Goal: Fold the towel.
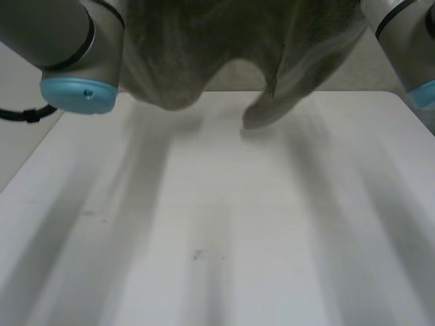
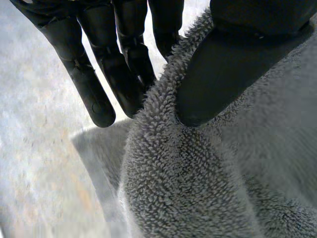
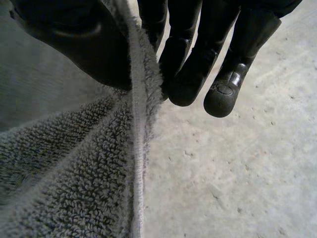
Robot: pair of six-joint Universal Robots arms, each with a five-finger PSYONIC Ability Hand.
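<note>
Towel (image 1: 224, 41) held up off the table (image 1: 217, 224), long axis side to side, spanning from the left arm (image 1: 61, 41) to the right arm (image 1: 408, 41). It hangs downward; the lower edge sags in two lobes, the right one drooping lowest. Cannot tell whether that tip touches the table.

Left hand (image 2: 223, 74): thumb pressed onto the pile, clamping the towel (image 2: 198, 188) against nearly straight fingers. The cloth falls away below the palm.

Right hand (image 3: 74, 39): thumb and fingers nip the hemmed edge of the towel (image 3: 74, 173). The hem runs straight down from the pinch.
</note>
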